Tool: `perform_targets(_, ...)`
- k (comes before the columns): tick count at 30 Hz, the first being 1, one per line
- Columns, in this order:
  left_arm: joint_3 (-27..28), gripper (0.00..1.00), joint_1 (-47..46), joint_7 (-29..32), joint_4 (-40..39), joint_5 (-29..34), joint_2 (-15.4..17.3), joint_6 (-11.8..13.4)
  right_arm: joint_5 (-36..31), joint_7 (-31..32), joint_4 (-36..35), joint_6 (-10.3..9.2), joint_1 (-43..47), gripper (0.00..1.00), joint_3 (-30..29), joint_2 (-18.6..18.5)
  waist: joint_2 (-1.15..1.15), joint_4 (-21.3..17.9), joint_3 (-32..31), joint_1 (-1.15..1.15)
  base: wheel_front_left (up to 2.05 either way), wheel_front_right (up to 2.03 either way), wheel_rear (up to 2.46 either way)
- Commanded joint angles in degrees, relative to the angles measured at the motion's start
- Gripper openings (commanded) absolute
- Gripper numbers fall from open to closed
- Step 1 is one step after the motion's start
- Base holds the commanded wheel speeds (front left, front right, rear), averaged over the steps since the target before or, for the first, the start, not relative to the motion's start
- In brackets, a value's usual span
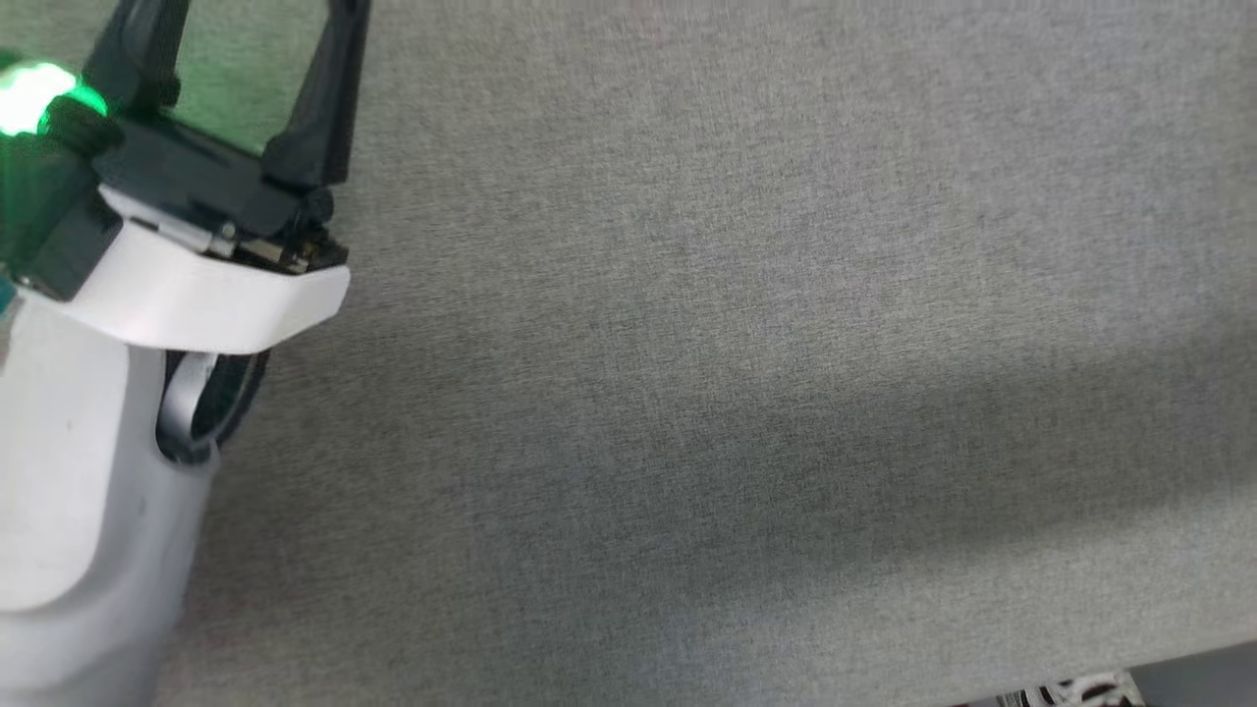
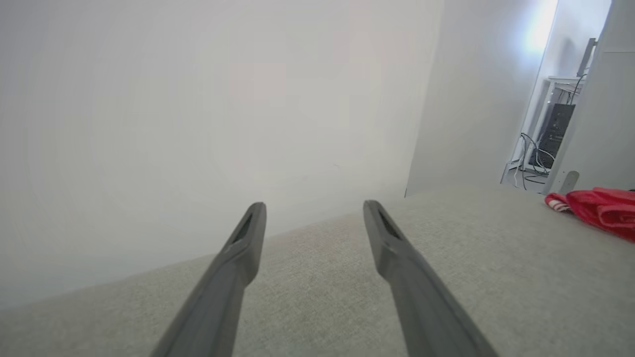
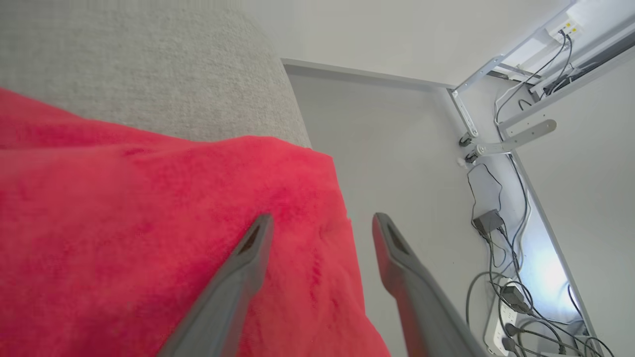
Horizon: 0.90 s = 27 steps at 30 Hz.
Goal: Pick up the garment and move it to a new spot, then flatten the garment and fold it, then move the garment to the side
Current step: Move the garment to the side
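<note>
Red garment [image 3: 124, 223] lies beyond the right claw [image 3: 321, 218] (2 fingers [image 3: 248, 258] spread, gripping nothing) at the edge of the grey surface [image 3: 149, 59].

My left pincer [image 2: 313, 204] is held with its two dark fingers spread wide. Its pale forearm [image 1: 69, 471] rises at my lower left, a green light [image 1: 29, 93] glowing on the wrist. My right pincer [image 3: 321, 217] has its fingers parted just as wide.
</note>
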Motion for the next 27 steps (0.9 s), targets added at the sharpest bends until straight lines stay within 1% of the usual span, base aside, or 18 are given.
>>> perform_targets(1,0.79,1.00,1.66,-0.10,0.10,-0.48,-0.56,0.15,0.87,-0.70,-0.28,-0.04,1.03,1.00,0.48,-0.43,0.00,1.25,-2.34,0.00,0.00,0.00,0.00)
perform_targets(4,2.78,1.00,5.75,-0.10,0.86,-1.22,-2.25,0.15,2.65,-1.63,-1.95,-0.04,2.72,1.00,1.92,-0.46,0.00,2.29,-5.26,0.00,0.00,0.00,0.00)
perform_targets(8,5.54,1.00,11.77,-0.10,2.13,-1.46,-4.71,0.15,2.84,-3.24,-5.17,-0.04,5.62,1.00,5.17,-0.77,0.00,3.78,-9.52,0.00,0.00,0.00,0.00)
perform_targets(12,7.77,1.00,17.20,-0.10,3.74,-1.91,-6.99,0.14,5.40,-4.28,-8.36,-0.04,8.68,1.00,6.72,1.61,0.00,5.62,-13.99,0.00,0.00,0.00,0.00)
perform_targets(14,8.66,1.00,19.78,-0.10,4.29,-1.89,-8.18,0.14,5.48,-5.27,-9.99,-0.04,10.28,1.00,7.72,2.28,0.00,6.57,-16.33,0.00,0.00,0.00,0.00)
perform_targets(19,11.47,1.00,25.48,-0.10,6.10,-1.73,-10.59,0.15,5.54,-6.87,-13.95,-0.04,15.60,1.00,9.78,5.80,0.00,8.73,-21.37,0.00,0.00,0.00,0.00)
perform_targets(24,13.20,1.00,29.72,-0.10,7.23,-0.91,-12.50,0.15,5.37,-9.98,-16.12,-0.03,21.39,1.00,9.37,9.83,0.00,11.23,-25.48,0.00,0.00,0.00,0.00)
perform_targets(27,14.45,1.00,32.03,-0.10,7.83,-0.82,-13.35,0.15,5.00,-12.09,-17.16,-0.03,24.93,1.00,8.10,12.54,0.00,12.53,-27.59,0.00,0.00,0.00,0.00)
